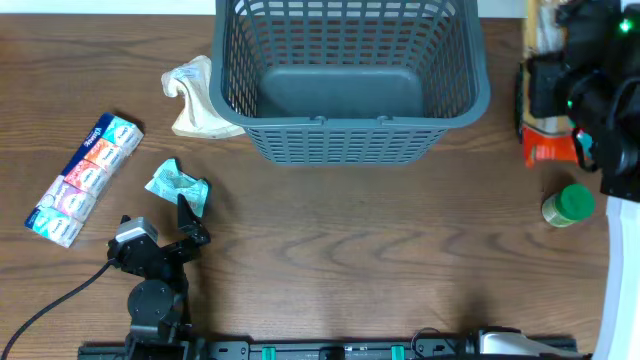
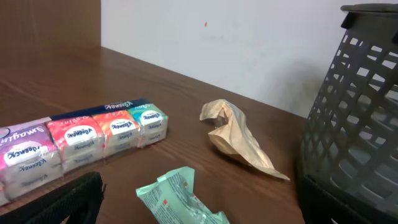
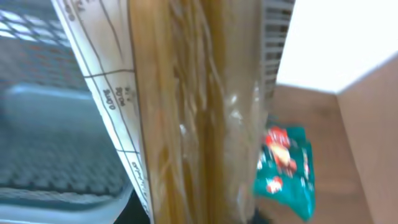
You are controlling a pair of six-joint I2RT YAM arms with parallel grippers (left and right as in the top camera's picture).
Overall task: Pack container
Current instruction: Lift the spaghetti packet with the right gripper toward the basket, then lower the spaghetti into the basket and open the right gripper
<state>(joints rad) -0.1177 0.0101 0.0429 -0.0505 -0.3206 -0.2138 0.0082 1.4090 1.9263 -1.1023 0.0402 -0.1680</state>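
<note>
The container [image 1: 350, 135] is a large dark grey lattice basket at the table's far middle, with nothing in it; its wall shows in the left wrist view [image 2: 360, 112]. My left gripper [image 1: 192, 218] is open and low by a crumpled green packet [image 1: 175, 182], which lies just beyond its fingertips [image 2: 186, 202]. My right gripper [image 1: 565, 35] is by the basket's right rim and holds a long spaghetti packet [image 3: 186, 106] that fills the right wrist view and hides its fingers.
A row of tissue packs [image 1: 85, 175] lies at the left. A crumpled beige bag [image 1: 195, 100] lies by the basket's left wall. A green-lidded jar [image 1: 570, 205] is at the right. A teal packet [image 3: 286, 165] lies under the right arm.
</note>
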